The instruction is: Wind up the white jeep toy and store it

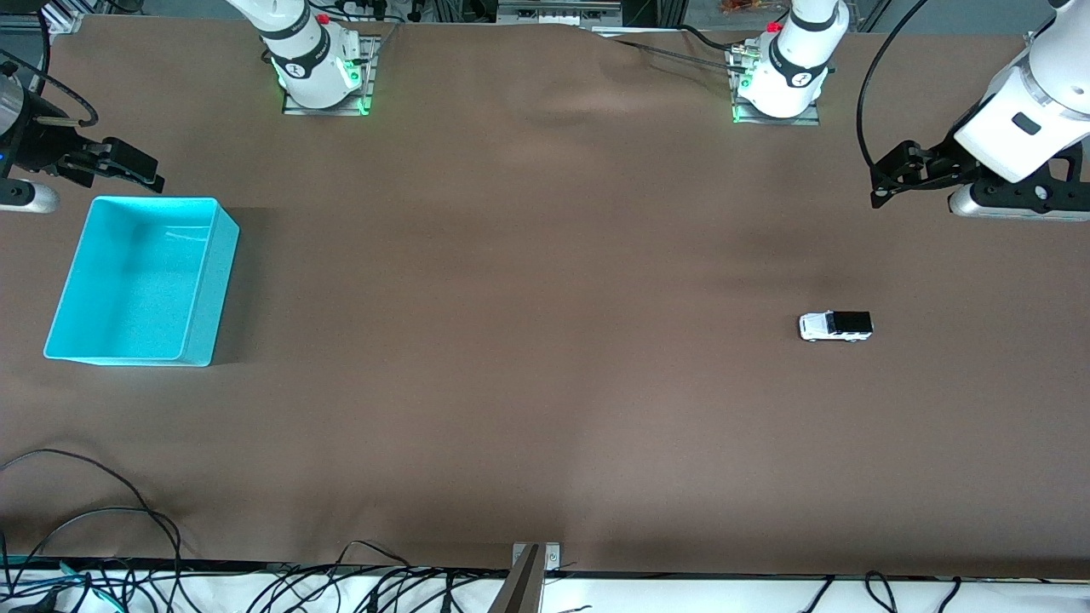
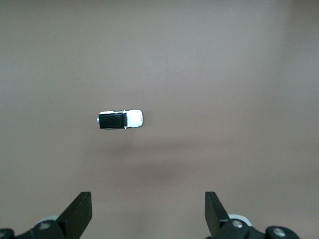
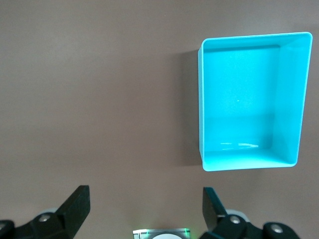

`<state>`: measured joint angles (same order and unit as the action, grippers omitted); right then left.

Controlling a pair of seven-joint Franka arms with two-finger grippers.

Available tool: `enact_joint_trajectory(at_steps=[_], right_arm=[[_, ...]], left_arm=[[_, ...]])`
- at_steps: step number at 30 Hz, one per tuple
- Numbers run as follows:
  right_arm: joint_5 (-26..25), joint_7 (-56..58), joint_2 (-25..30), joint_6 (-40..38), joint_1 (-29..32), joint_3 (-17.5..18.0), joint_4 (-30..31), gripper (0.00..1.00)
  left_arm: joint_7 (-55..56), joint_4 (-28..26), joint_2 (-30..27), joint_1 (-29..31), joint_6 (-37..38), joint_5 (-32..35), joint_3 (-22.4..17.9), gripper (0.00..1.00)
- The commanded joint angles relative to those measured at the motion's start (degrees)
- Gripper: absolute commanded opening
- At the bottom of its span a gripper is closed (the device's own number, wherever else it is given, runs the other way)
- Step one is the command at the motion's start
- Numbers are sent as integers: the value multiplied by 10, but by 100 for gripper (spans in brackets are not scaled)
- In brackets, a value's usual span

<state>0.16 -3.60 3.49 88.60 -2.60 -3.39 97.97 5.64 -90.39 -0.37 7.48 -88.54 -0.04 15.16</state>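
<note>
The white jeep toy with its black roof stands on the brown table toward the left arm's end, on its wheels; it also shows in the left wrist view. My left gripper hangs open and empty above the table's edge at that end, apart from the jeep; its open jaws show in the left wrist view. The empty turquoise bin sits at the right arm's end and shows in the right wrist view. My right gripper hangs open and empty in the air beside the bin.
The two arm bases stand along the table's edge farthest from the front camera. Loose cables and a metal bracket lie at the edge nearest the front camera. Brown table spreads between bin and jeep.
</note>
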Motion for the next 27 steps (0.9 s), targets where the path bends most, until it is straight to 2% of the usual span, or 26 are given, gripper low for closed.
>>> enact_joint_trajectory(at_steps=[1, 6, 11, 27], right_arm=[[-7, 3, 2, -7, 1, 2, -6, 100], [-7, 9, 2, -9, 1, 1, -8, 100], [-8, 10, 2, -9, 1, 1, -8, 100], [-2, 4, -3, -9, -4, 6, -9, 100]], left_arm=[[-10, -7, -11, -6, 5, -5, -8, 100], [-10, -7, -11, -12, 5, -5, -14, 100], [-10, -7, -11, -55, 6, -5, -58, 100], [-11, -8, -11, -53, 5, -5, -58, 100]])
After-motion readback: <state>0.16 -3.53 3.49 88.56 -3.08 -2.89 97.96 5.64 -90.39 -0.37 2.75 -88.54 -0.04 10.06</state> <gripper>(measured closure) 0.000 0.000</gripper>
